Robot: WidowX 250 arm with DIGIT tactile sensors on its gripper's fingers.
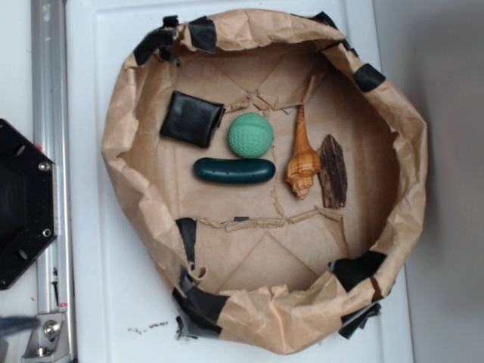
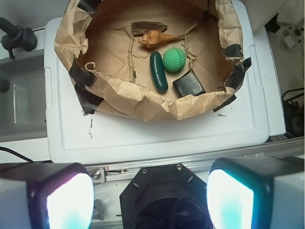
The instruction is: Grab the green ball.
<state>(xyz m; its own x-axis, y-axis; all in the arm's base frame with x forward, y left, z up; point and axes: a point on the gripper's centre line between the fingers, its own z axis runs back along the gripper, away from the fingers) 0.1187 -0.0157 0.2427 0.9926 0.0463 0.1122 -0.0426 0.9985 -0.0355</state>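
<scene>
Soft, even overhead light, faint shadows; blurred, glaring hand fingers [image 2: 71,200] in wrist view.

Crumpled matt brown paper basin [image 1: 136,113], patched with glossy black tape [image 1: 203,33]. Ball [image 1: 250,135]: matt, dimpled. Cucumber [image 1: 234,171]: smooth, semi-gloss. Shell [image 1: 302,160]: glossy, ridged. Bark [image 1: 333,171]: rough wood. Pad [image 1: 191,118]: black, leathery. Lid [image 1: 98,287]: smooth white plastic.
</scene>
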